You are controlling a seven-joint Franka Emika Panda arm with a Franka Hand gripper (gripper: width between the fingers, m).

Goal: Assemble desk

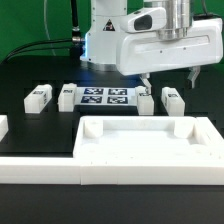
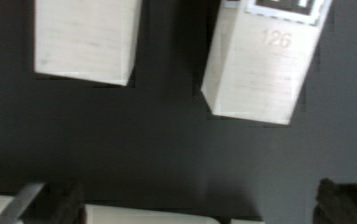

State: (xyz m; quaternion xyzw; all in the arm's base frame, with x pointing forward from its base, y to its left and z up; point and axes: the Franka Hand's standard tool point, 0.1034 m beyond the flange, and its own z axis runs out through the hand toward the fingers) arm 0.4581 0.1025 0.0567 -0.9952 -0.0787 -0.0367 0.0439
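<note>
The desk's white tray-like tabletop point(image 1: 150, 138) lies near the front, rim up, with round sockets in its corners. White square legs lie in a row behind it: two point(image 1: 38, 96) point(image 1: 67, 97) toward the exterior view's left, two point(image 1: 145, 102) point(image 1: 172, 100) toward its right. My gripper point(image 1: 168, 80) hangs open just above the right pair, touching nothing. The wrist view shows those two legs point(image 2: 86, 40) point(image 2: 264, 60), one with a tag at its end, and an edge of the tabletop point(image 2: 157, 215) low between the dark fingertips point(image 2: 42, 205). The gripper point(image 2: 196, 205) holds nothing.
The marker board point(image 1: 105, 97) lies flat between the two pairs of legs. A long white border rail point(image 1: 40, 170) runs along the front of the black table. Another white piece point(image 1: 3, 127) shows at the left edge. The arm's white base point(image 1: 105, 40) stands behind the board.
</note>
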